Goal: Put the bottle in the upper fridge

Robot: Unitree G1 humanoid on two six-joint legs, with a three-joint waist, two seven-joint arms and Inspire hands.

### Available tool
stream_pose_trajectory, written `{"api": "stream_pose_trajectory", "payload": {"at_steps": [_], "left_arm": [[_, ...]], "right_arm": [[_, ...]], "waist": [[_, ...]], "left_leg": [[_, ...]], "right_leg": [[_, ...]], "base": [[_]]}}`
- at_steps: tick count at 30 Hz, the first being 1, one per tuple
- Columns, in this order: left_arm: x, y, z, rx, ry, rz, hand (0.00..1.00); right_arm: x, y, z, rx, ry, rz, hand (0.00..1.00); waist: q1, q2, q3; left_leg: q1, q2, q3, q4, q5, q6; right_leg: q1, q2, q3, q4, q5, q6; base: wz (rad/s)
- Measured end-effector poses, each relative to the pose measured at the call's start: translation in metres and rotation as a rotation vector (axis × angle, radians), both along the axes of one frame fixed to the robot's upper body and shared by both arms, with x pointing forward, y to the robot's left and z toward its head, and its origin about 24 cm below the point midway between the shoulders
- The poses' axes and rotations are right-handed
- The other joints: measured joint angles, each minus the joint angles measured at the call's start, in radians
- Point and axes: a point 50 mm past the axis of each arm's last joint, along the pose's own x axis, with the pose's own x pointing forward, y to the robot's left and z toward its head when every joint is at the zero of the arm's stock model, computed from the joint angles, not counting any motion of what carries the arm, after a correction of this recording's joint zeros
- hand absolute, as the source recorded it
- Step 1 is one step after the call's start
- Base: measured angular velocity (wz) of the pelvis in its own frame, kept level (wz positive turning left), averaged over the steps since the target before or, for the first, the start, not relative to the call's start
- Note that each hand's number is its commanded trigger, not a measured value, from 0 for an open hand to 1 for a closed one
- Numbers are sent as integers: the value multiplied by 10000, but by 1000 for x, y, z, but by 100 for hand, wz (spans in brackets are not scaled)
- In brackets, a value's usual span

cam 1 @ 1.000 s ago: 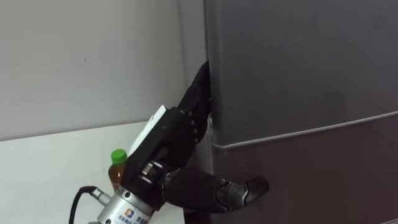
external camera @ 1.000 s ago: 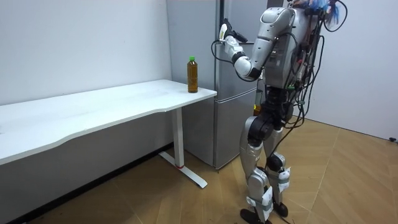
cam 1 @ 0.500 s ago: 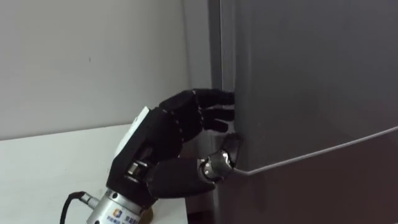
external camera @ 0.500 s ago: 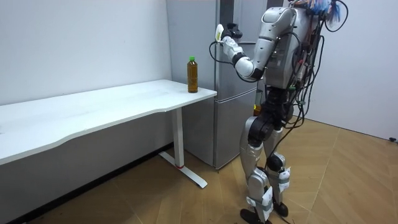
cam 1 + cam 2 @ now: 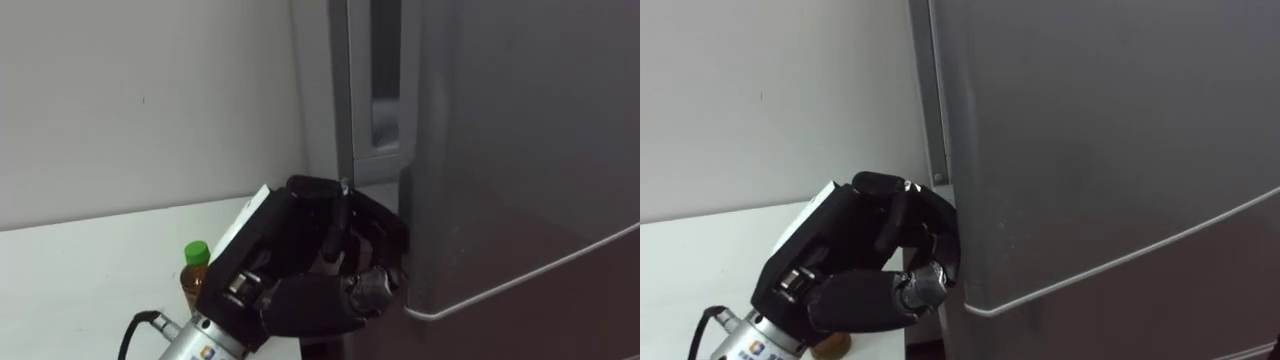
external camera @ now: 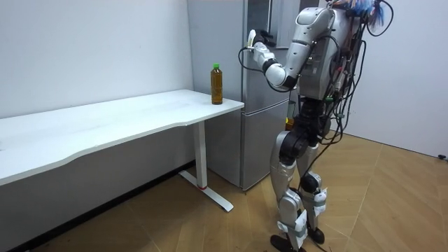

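The robot stands square to the fridge (image 6: 260,105), close to the end of the white table (image 6: 105,126). Its left hand (image 5: 310,250) is raised to the free edge of the upper door (image 5: 520,150), fingers (image 5: 350,225) curled round that edge and the thumb tucked low near the seam above the lower door (image 5: 560,310). The door stands ajar, with a narrow slice of the inside showing beside the frame.

The bottle (image 6: 217,84), green-capped and full of brown drink, is upright on the table's near corner, just beside the fridge and to the left of the raised arm. Neither hand holds it.

From where I stand, the main worry is that grip. The hold is a hook on a thin, smooth edge, so if the arm pulls at an angle the fingers may slide off and the door may swing shut again. The second is the bottle: the forearm is off to the right of it, and I'd guess a wide sweep or a dropped elbow while drawing the door out could knock it over or off the corner. The door itself opens toward the robot's body, so without a step back it may stop against the chest, leaving too small a gap to reach in.
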Motion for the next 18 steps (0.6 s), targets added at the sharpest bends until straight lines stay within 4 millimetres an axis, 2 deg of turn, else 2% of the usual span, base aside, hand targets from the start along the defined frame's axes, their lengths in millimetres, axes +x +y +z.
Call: {"api": "stream_pose_trajectory", "payload": {"at_steps": [18], "left_arm": [[1,0,-2,233,32,-108,0]], "right_arm": [[1,1,0,132,-35,59,0]], "waist": [[-35,-29,27]], "left_leg": [[13,-9,-3,19,3,6]], "right_leg": [[96,-11,6,2,2,3]], "base": [[0]]}}
